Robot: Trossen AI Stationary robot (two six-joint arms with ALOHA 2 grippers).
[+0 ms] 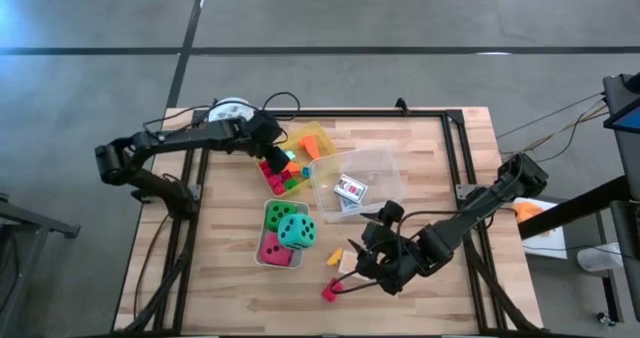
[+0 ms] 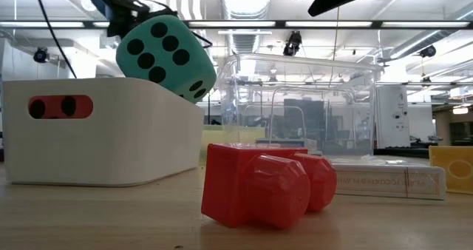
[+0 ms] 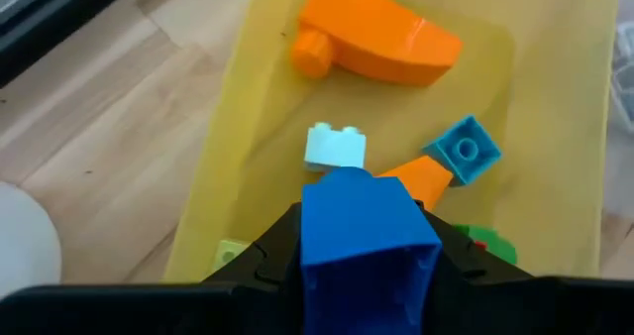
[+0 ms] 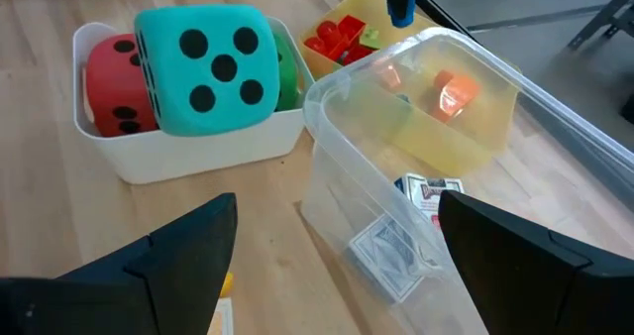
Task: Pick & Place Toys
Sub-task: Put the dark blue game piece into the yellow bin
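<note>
Gripping a blue block (image 3: 367, 226), the left end effector (image 3: 362, 261) hovers over the yellow tray (image 3: 248, 127); card-pack (image 1: 350, 189) print seems unreadable.

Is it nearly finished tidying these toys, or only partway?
Partway, I'd say. Done: three dice sit in the white bin, and blocks lie in the yellow tray. In hand: the left gripper holds a blue block over that tray. Left: a red block and an orange piece lie loose on the table near the open right gripper.
</note>
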